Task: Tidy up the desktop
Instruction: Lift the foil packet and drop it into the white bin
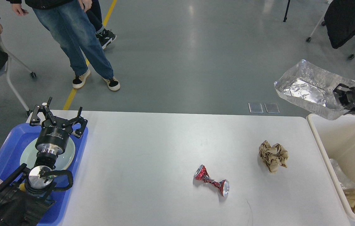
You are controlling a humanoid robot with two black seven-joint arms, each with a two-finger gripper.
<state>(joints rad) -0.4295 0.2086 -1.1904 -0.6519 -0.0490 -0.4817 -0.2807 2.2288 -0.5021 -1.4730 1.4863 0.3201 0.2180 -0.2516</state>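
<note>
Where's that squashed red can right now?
In the head view, the crushed red can lies on the white desktop, right of centre near the front edge, with the crumpled brown paper to its right.
</note>
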